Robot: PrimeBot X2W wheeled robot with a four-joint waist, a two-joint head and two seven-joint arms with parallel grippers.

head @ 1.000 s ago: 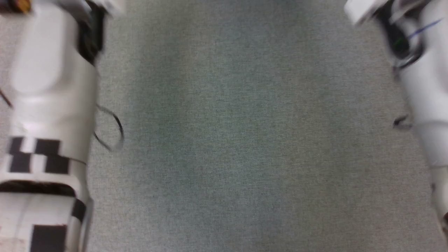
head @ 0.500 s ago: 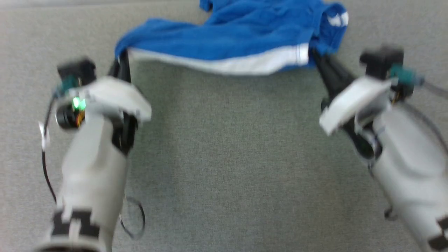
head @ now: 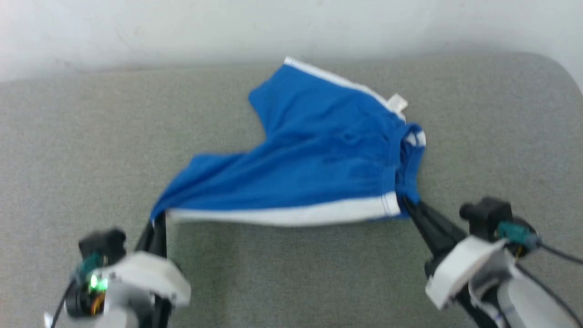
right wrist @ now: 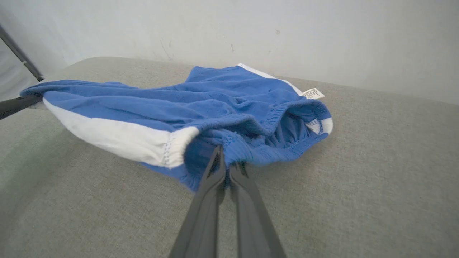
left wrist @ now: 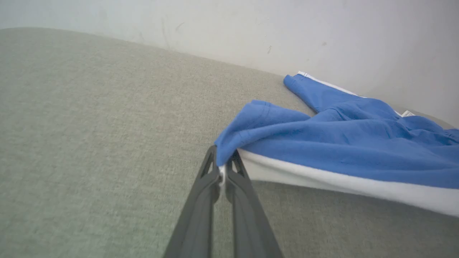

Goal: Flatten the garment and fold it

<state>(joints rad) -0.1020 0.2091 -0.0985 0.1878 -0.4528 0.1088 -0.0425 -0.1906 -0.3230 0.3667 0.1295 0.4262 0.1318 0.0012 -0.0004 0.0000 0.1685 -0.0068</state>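
1. The shorts [head: 319,168] lie on the grey cushion [head: 291,282], front edge raised
2. Their white band [head: 282,214] sags slightly: draw both ends apart evenly, low
3. The left gripper [head: 157,219] is clenched on the hem corner [left wrist: 229,145], the right gripper [head: 406,204] on the waistband [right wrist: 272,118]

Both arms reach forward from the lower corners of the head view, 1 on each side. The left gripper [head: 157,221] points almost straight up that view, its 2 dark fingers pressed together on a corner of the garment [head: 296,168]. In the left wrist view the tips are pinched tight on the cloth's edge. The white left wrist housing [head: 145,278] sits low, with a green light [head: 98,283] glowing beside it. The right gripper [head: 408,206] slants up and to the left, its 2 fingers likewise closed on the garment, at the waistband end. Behind it the white right wrist housing [head: 460,269] and pale forearm [head: 528,305] run off the lower right corner.
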